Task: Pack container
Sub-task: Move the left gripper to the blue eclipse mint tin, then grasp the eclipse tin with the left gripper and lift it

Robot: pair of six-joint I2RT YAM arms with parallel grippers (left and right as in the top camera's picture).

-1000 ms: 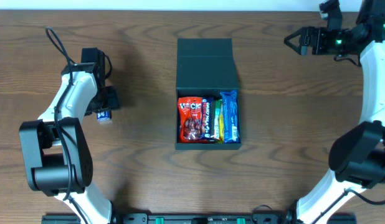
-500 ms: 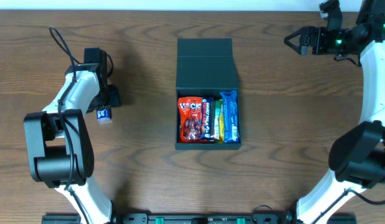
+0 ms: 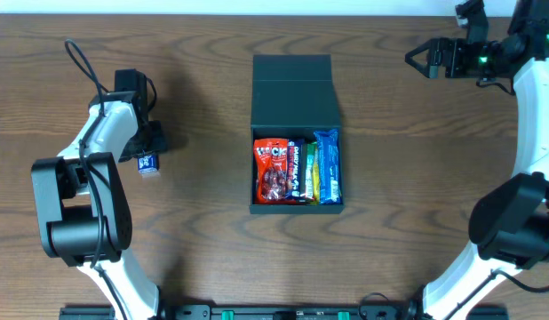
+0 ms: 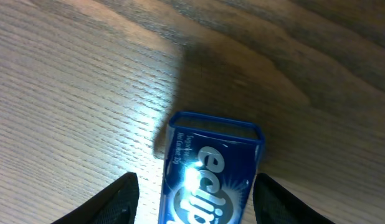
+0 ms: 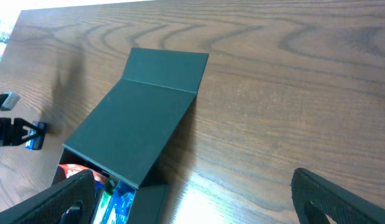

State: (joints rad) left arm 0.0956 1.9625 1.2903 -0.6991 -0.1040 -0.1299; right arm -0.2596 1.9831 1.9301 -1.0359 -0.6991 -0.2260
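Note:
The dark green container stands mid-table with its flap lid open toward the far side; it also shows in the right wrist view. Inside lie a red snack bag and several bars. A small blue Eclipse gum box lies on the table at the left. In the left wrist view the gum box sits between my open left gripper's fingertips, with a gap on its left side only. My right gripper is open and empty, held high at the far right.
The table is brown wood. The left arm reaches over the left side and the right arm runs along the right edge. The table's far edge lies just behind the container's lid.
The left arm shifted slightly right and then back over the gum box. The right arm, the container and the gum box have not moved.

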